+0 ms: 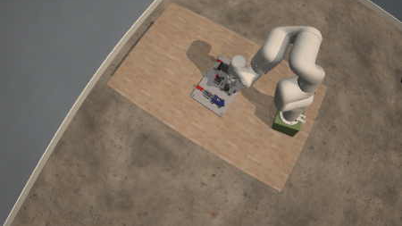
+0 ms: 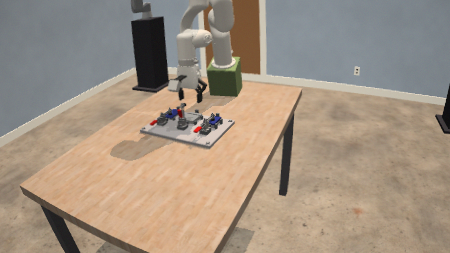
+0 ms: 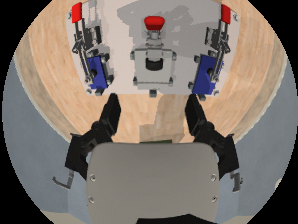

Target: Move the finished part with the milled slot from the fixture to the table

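A white robot arm (image 2: 220, 11) hangs its gripper (image 2: 190, 92), jaws spread wide and holding nothing, above a grey fixture plate (image 2: 220, 133) at the centre of a wooden worktop (image 2: 150, 196). In the wrist view, the grey slotted part (image 3: 153, 64) sits upper centre between two blue blanks (image 3: 99, 74) (image 3: 205, 75).

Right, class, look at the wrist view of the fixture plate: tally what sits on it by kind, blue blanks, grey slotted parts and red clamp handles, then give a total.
Blue blanks: 2, left blank and right blank
Grey slotted part: 1, in the middle nest
Red clamp handles: 3, left, middle, right
Total: 6
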`<action>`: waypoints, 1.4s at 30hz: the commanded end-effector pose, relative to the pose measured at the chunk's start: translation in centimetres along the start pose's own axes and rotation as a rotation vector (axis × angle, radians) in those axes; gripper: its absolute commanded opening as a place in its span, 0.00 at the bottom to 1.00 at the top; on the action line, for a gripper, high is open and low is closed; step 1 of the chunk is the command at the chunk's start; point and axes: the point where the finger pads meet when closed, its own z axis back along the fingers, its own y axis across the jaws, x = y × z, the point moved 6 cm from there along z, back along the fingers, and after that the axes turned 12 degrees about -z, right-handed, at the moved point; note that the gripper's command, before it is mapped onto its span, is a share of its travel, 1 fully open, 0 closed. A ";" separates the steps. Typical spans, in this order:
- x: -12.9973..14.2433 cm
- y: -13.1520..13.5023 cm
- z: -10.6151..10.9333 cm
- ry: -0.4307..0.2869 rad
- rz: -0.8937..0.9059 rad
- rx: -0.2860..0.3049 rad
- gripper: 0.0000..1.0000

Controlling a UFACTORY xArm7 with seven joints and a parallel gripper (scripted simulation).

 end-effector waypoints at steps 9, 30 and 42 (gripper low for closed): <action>-0.1 0.0 -1.3 0.002 0.000 0.007 1.00; -0.1 0.0 -4.3 0.002 0.000 0.007 1.00; -0.1 0.0 -4.4 0.002 0.000 0.007 1.00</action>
